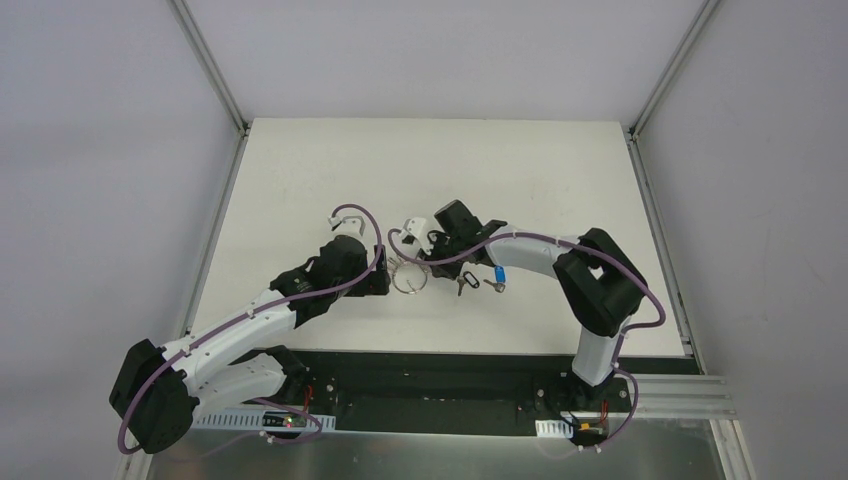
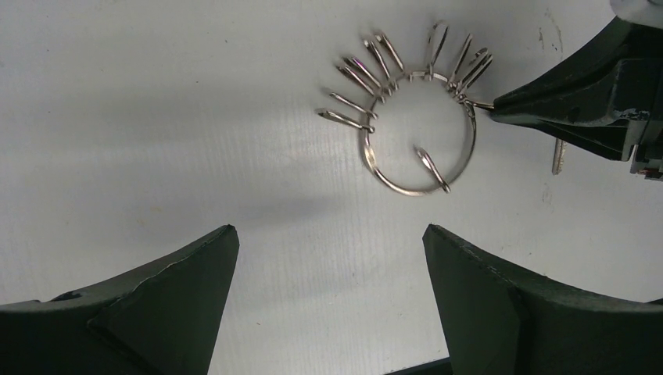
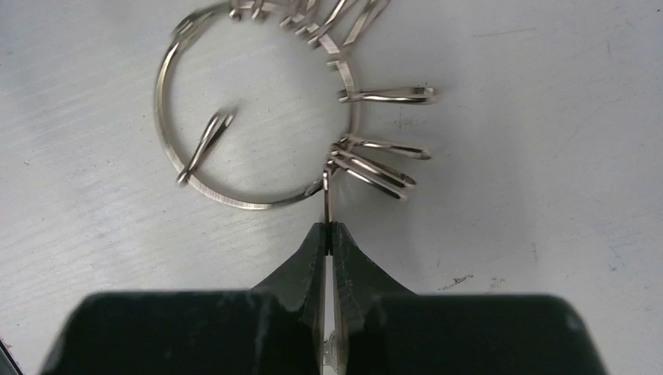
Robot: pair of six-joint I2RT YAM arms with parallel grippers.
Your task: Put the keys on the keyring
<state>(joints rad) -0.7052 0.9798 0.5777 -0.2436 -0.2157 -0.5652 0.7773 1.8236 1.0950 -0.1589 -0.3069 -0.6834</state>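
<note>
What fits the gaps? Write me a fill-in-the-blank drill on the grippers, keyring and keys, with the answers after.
The right gripper pinches a wire clip on the keyring, its jaws ____.
The left gripper faces the keyring with jaws ____.
The blue-headed key and the black-headed key lie on the ____, off the keyring.
Missing words: shut; open; table.

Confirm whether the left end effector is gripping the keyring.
No: the left end effector stands wide open, and the keyring lies beyond it, untouched by it.
</note>
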